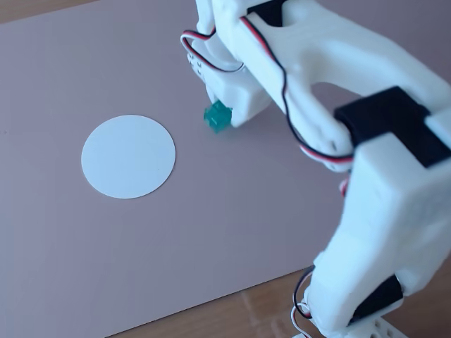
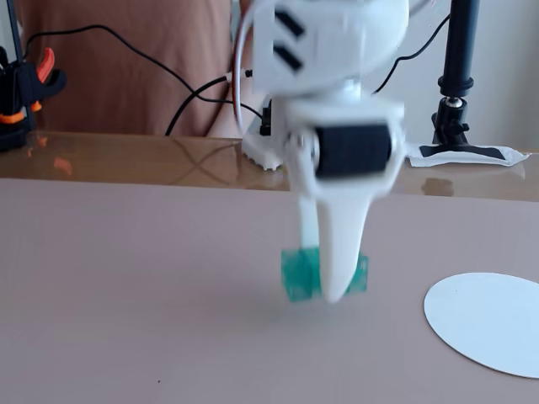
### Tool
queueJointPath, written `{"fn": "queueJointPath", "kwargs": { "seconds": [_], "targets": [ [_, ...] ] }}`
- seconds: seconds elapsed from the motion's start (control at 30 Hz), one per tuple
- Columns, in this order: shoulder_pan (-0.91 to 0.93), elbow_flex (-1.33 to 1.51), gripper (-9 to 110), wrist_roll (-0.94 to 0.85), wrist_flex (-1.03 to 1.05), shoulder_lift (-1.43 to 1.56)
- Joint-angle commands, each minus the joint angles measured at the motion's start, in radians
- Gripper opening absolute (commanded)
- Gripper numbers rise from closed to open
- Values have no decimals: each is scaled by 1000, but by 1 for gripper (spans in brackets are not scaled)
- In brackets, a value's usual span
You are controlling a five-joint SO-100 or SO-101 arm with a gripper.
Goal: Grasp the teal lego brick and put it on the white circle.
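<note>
The teal lego brick [image 1: 216,117] sits between my white gripper's [image 1: 225,113] fingers, low over the pinkish-mauve mat. In a fixed view, the front finger [image 2: 337,244] crosses the brick [image 2: 296,274], which sticks out on both sides of it. The gripper [image 2: 333,282] is shut on the brick, and the arm is motion-blurred there. I cannot tell whether the brick touches the mat. The white circle [image 1: 128,156] lies flat on the mat, to the left of the brick and apart from it. In a fixed view, the circle [image 2: 488,324] is at the right edge.
The mauve mat [image 1: 232,225] covers most of the wooden table [image 1: 261,310]. My arm's base [image 1: 366,282] stands at the mat's near right edge. A black-and-orange clamp [image 2: 25,84], cables [image 2: 168,76] and a black camera stand [image 2: 459,76] stand beyond the mat.
</note>
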Motion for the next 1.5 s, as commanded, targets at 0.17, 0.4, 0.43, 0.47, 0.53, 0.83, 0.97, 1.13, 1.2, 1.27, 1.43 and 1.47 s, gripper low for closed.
{"fn": "queueJointPath", "kwargs": {
  "seconds": [0.17, 0.4, 0.43, 0.47, 0.53, 0.83, 0.97, 1.13, 1.2, 1.27, 1.43, 1.47],
  "targets": [
    [-57, -67, 0, 92, 109, 419],
    [-235, -410, 0, 89, 298, 272],
    [-262, -459, 0, 80, 321, 225],
    [-287, -511, 0, 64, 350, 172],
    [-325, -591, 0, 43, 385, 71],
    [-354, -724, 0, -8, 426, -222],
    [-356, -739, 0, -12, 426, -262],
    [-367, -752, 0, -17, 426, -327],
    [-373, -758, 0, -26, 428, -348],
    [-383, -758, 3, -40, 437, -357],
    [-405, -738, 17, -40, 446, -354],
    [-407, -736, 19, -38, 448, -354]
  ]
}}
